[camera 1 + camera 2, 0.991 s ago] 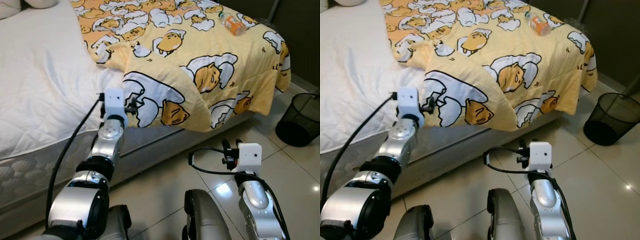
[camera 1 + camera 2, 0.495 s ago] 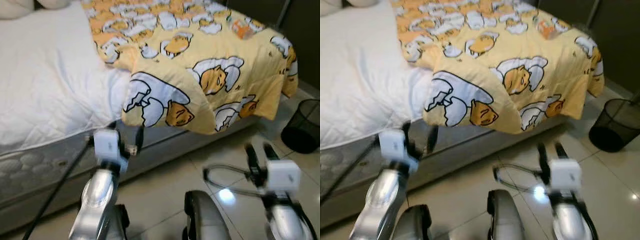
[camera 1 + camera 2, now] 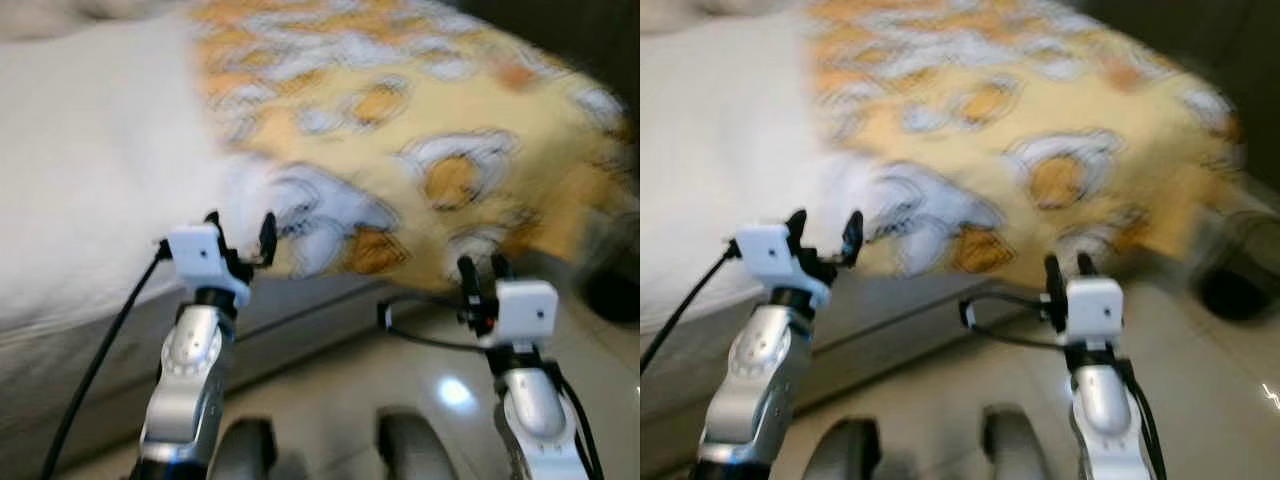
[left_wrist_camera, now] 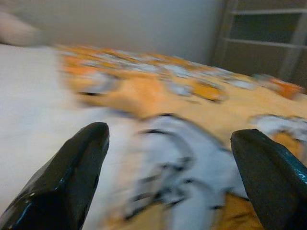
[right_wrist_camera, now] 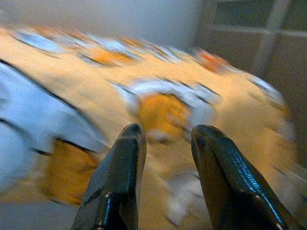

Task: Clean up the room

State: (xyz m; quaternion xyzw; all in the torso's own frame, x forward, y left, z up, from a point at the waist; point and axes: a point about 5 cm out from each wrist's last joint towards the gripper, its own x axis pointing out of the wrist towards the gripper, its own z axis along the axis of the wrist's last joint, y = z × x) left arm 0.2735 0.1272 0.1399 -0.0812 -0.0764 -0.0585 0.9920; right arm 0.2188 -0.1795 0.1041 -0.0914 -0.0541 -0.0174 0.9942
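Observation:
The whole picture is motion-blurred. A yellow blanket point(image 3: 450, 130) with a cartoon egg print covers the right part of the bed and hangs over its front edge. An orange bottle point(image 4: 288, 88) lies on the blanket's far side. My left gripper point(image 3: 240, 230) is open, raised just in front of the blanket's hanging corner point(image 3: 320, 230), with nothing between its fingers. Its wide-spread fingertips point(image 4: 81, 158) frame the blanket in the left wrist view. My right gripper point(image 3: 481, 275) is over the floor below the blanket's edge, its fingers point(image 5: 120, 163) a little apart and holding nothing.
A white sheet point(image 3: 90, 180) covers the left part of the mattress. A dark wire bin point(image 3: 1230, 290) stands on the glossy tiled floor point(image 3: 330, 380) at the right, past the bed's corner. Shelving point(image 4: 268, 38) stands behind the bed.
The camera has swung and the picture has blurred. My left gripper, at the blanket's corner a second ago and then lower by the bed frame, is up near that corner again, open.

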